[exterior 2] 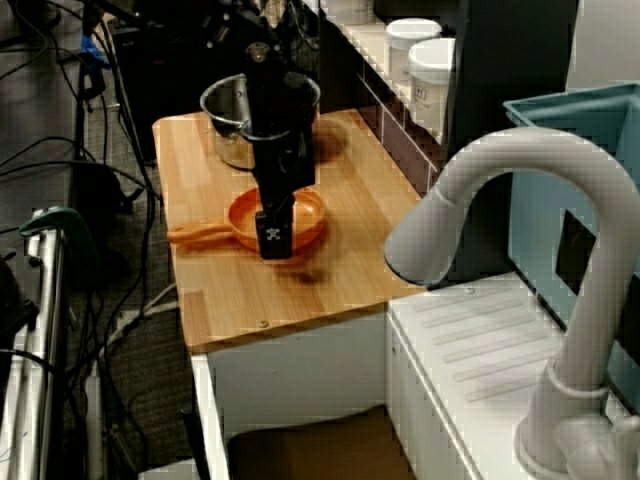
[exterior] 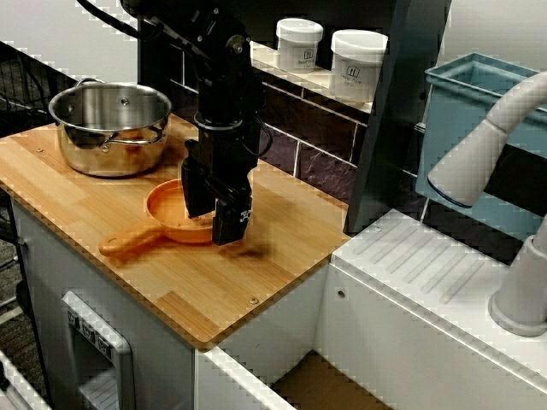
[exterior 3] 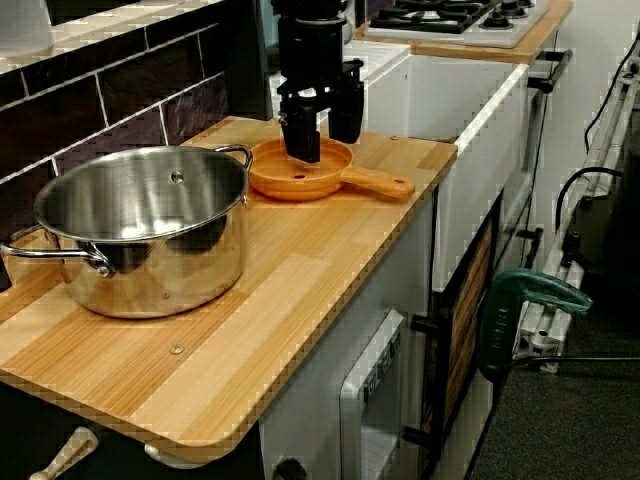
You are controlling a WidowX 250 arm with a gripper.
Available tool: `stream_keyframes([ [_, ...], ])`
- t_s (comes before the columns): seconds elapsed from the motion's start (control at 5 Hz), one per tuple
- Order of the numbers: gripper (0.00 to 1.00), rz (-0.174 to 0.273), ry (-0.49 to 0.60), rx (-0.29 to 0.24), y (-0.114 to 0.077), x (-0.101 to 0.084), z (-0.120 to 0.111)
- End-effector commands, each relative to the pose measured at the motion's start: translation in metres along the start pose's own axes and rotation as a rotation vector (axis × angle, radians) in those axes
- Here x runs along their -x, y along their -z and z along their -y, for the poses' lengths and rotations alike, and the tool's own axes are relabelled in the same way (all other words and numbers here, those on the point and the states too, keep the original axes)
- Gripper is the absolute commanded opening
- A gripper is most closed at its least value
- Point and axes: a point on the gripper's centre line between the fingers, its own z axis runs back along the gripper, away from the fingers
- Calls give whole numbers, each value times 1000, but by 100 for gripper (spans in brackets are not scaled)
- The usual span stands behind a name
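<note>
Tipping seems the main risk: the gripper (exterior: pixel 212 226), fingers wide apart and holding nothing, seems to straddle the rim of the orange pan (exterior: pixel 167 212), which lies just beside the steel pot (exterior: pixel 111 128), on the side away from it. Pressure downward there could flip the pan. The arm stands vertical, wrist pointing straight down.

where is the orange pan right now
In the view facing the tiled wall, the orange pan sits on the wooden counter, front-right of the steel pot, directly under the open gripper, its handle pointing toward the front edge.
</note>
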Motion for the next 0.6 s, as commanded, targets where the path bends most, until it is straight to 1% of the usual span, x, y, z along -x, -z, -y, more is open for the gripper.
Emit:
stream_keyframes([
  [0.0,0,35,-24,-11,-2,2,-3],
  [0.4,0,45,-47,-8,-6,3,-7],
])
